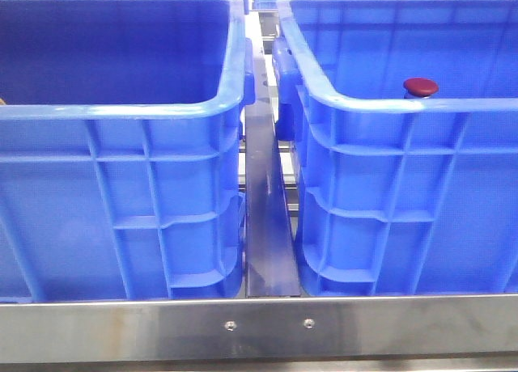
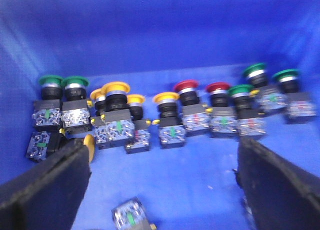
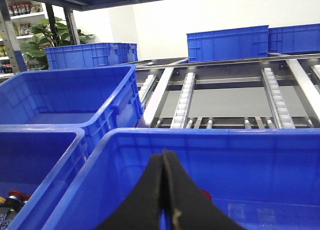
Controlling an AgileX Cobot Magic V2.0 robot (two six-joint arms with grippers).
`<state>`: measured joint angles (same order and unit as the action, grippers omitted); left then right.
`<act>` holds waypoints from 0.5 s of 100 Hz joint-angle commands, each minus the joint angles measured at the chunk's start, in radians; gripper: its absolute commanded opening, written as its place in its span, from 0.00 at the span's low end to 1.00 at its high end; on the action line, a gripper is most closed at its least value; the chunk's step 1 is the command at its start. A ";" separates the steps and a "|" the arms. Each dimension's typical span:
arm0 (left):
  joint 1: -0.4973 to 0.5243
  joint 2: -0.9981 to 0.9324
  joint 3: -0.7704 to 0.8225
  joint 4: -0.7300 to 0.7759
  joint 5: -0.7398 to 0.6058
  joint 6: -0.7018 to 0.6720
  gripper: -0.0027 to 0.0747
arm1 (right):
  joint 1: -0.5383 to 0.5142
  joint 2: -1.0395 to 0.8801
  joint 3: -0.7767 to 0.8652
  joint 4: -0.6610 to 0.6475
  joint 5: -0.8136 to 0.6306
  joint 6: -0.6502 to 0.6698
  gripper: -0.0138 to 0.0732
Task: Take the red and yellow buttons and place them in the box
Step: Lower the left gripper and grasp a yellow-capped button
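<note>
The left gripper point(image 2: 160, 190) hangs wide open and empty inside the left crate point(image 1: 162, 113). The nearest yellow button point(image 2: 165, 97) stands upright at twelve o'clock from it, a red button point(image 2: 186, 85) just beside. The right gripper point(image 3: 165, 200) is pressed closed, empty, over the right crate point(image 1: 388, 105).

This is a warehouse or factory sorting line. Large blue plastic crates point(image 1: 162, 218) sit side by side on a stainless steel frame point(image 1: 259, 327), and roller conveyor tracks point(image 3: 182, 102) run beyond them toward more stacked crates point(image 3: 227, 42) at the far edge. One crate holds rows of industrial push buttons point(image 2: 170, 117). Metal shelving point(image 3: 10, 35) and a potted plant point(image 3: 42, 42) stand at the far left corner.
</note>
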<state>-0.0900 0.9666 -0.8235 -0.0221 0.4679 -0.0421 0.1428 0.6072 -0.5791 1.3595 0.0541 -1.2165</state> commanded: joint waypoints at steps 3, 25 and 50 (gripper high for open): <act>0.041 0.126 -0.108 0.004 -0.068 -0.032 0.77 | -0.003 -0.005 -0.028 0.003 -0.002 -0.005 0.08; 0.111 0.373 -0.245 0.002 -0.049 -0.032 0.77 | -0.003 -0.005 -0.028 0.003 0.004 -0.005 0.08; 0.115 0.583 -0.316 0.008 -0.026 -0.032 0.77 | -0.003 -0.005 -0.028 0.003 0.004 -0.005 0.08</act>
<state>0.0254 1.5377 -1.0984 -0.0166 0.4852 -0.0644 0.1428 0.6072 -0.5791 1.3595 0.0619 -1.2165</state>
